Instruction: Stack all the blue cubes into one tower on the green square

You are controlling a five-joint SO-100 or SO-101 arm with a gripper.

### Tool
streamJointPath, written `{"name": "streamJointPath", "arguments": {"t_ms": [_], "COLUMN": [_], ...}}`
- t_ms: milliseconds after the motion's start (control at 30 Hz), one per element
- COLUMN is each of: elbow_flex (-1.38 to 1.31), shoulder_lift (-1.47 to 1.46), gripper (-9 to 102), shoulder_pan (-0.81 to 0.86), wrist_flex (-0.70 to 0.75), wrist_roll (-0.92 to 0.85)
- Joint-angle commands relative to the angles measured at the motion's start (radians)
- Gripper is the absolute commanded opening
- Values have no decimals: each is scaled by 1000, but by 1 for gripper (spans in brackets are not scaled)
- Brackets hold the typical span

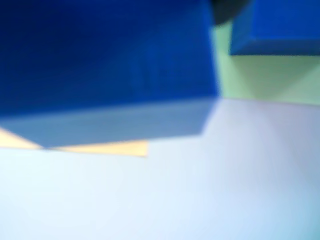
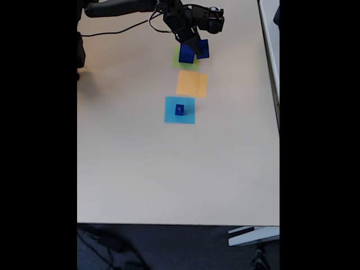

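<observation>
One arm reaching low, tool (image 2: 194, 49) clamped on blue cube (image 2: 186, 53) above green square (image 2: 178, 63).

No legible txt, labels, brands or nos. anywhere; both views too blurry/small for markings.

We note the wrist view is heavily blurred and washed pale, all edges soft. The fixed view is evenly bright, with black side bars and soft shadows on the surface (image 2: 169, 169).
</observation>
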Motion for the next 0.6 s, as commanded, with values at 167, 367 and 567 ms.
{"name": "streamJointPath", "arguments": {"t_ms": [167,367,567], "elbow_flex": [-60,-55,-52], "shoulder_lift": [26,-3,-44], "gripper": [0,0,0], "shoulder_pan": [-114,-163,-183], "wrist_flex": [3,21,63], "wrist_roll": [186,184,164]}}
